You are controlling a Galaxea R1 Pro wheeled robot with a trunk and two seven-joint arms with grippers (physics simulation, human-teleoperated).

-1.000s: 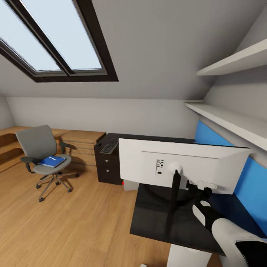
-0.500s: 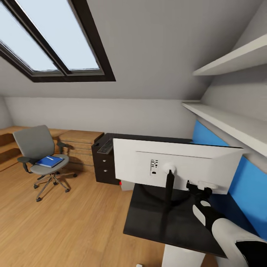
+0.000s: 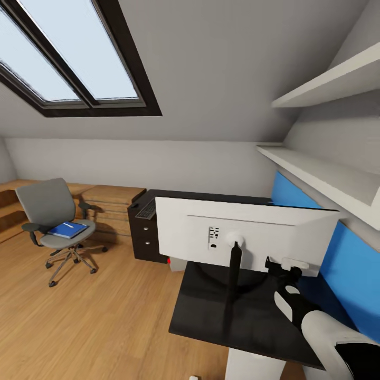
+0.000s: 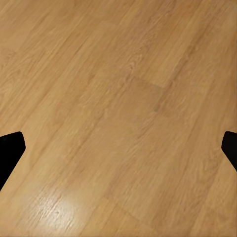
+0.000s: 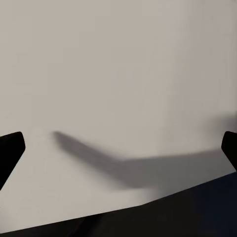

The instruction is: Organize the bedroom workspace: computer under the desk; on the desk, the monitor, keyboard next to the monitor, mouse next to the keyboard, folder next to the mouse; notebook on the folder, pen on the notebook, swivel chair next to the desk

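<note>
1. Glossy black is the top of the one desk (image 3: 211,311), seen in the head view with a dark drawer unit (image 3: 143,238) at its far end carrying two round silver knobs.
2. One monitor (image 3: 244,238) stands upright on the desk, its white back turned to the camera and its black stand (image 3: 230,285) resting on the black top.
3. One keyboard (image 3: 146,211) lies on the far part of the desk, above the drawer unit and partly hidden behind the monitor's edge.
4. One computer (image 3: 176,263) is glimpsed under the desk as a pale corner with a small red button, mostly hidden by the monitor.
5. One swivel chair (image 3: 54,224) stands on the wooden floor (image 3: 95,322), well apart from the desk, near a low wooden platform (image 3: 111,203).
6. One blue folder (image 3: 67,229) lies flat on the chair seat, with a thin whitish pen (image 3: 67,225) on top of it; a notebook cannot be made out.
7. One right gripper (image 3: 279,262) is held up close behind the monitor's lower edge; in the right wrist view its two dark fingertips (image 5: 11,148) are spread wide apart with nothing between them.
8. One left gripper (image 4: 118,148) is seen in the left wrist view, its two fingertips likewise spread wide and empty above the wooden floor.
9. Two white wall shelves (image 3: 327,177) are mounted above a blue wall panel (image 3: 351,274), and one skylight (image 3: 68,58) is set in the sloped ceiling.
</note>
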